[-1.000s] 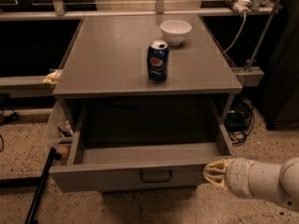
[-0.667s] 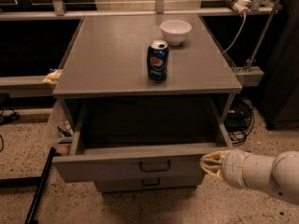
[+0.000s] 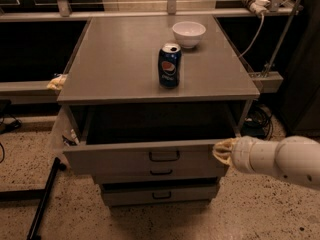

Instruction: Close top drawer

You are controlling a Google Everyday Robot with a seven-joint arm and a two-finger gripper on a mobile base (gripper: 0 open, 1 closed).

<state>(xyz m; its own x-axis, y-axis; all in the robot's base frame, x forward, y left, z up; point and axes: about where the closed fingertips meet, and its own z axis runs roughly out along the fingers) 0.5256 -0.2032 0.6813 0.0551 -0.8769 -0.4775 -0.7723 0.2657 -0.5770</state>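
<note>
Top drawer [image 3: 115, 159] sits partly open; the gripper [image 3: 223, 151] touches its front's right end, fingers shut.

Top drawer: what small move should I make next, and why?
Probably a short push straight toward the cabinet. The top drawer is pulled well out, its dark inside exposed, and the gripper sits at the right end of its front, seemingly touching it.

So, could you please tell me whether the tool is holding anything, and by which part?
Nothing looks held: the tool rests against the wide grey top drawer at its front's right end.
</note>
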